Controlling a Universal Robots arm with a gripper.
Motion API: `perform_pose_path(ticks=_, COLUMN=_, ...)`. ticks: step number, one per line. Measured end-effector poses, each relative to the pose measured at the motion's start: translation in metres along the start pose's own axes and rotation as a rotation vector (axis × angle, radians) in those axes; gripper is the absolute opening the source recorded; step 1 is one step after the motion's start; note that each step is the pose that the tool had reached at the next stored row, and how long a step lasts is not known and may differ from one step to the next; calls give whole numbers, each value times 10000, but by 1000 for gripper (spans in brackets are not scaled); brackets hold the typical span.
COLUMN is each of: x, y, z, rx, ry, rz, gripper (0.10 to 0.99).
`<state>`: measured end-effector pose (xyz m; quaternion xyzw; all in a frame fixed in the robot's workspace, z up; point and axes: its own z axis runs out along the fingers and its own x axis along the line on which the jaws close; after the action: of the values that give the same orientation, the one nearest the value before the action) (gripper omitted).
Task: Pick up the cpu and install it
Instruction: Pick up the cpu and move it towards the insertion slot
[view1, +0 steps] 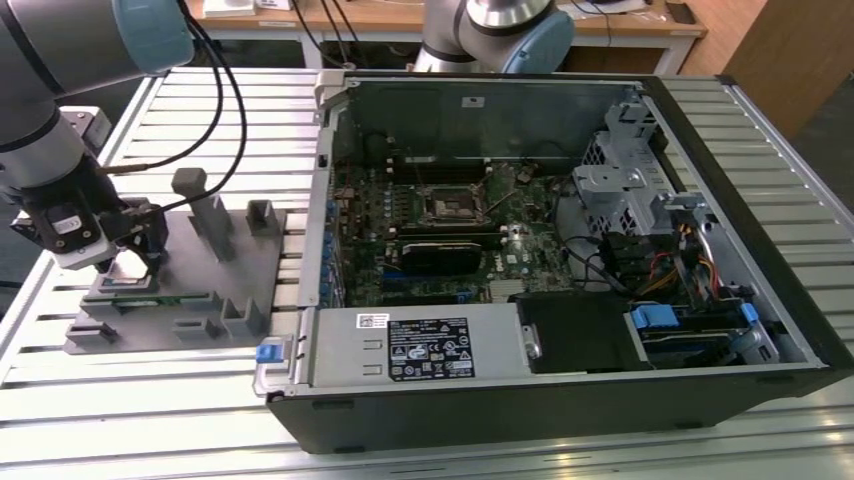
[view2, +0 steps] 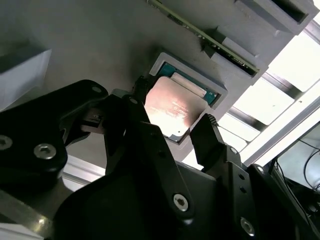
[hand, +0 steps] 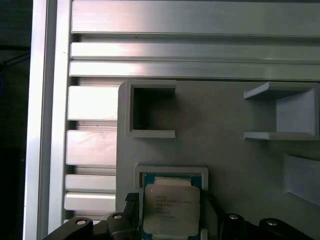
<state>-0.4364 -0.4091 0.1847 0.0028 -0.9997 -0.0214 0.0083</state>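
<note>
The gripper (view1: 115, 268) hangs low over the grey fixture (view1: 200, 290), which lies on the slatted table (view1: 134, 400) beside the open computer case (view1: 561, 250), on the exterior view's left. The cpu (view2: 172, 107) sits at a shallow square pocket (view2: 220, 92) near one edge of that fixture, a seat evidently shaped to keep the chip flat and square so that the claw can meet it from above.

In the second wrist view the two black fingers (view2: 209, 137) straddle the chip and have yet to press on two opposite edges. I judge the claw still open around the cpu, though one corner overlaps the pocket's pale rim as if slightly raised. Holding it by the edges would spare its faces.

The chip is a small flat square with a silvery metal top that catches a warm glare, with faint print and a pale border. A teal-green margin shows in the pocket beyond it. The socket (view1: 447, 205) on the board inside the case lies well apart.
</note>
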Motion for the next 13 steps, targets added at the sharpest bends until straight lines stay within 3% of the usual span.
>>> perform_pose_path(ticks=7, x=23, y=2, z=-13, rx=39, ry=-72, rz=0, gripper=627)
perform_pose_path(ticks=11, x=33, y=1, z=-12, rx=236, ry=-217, rz=-5, gripper=627)
perform_pose_path(ticks=13, x=35, y=1, z=-11, rx=276, ry=-266, rz=-6, gripper=627)
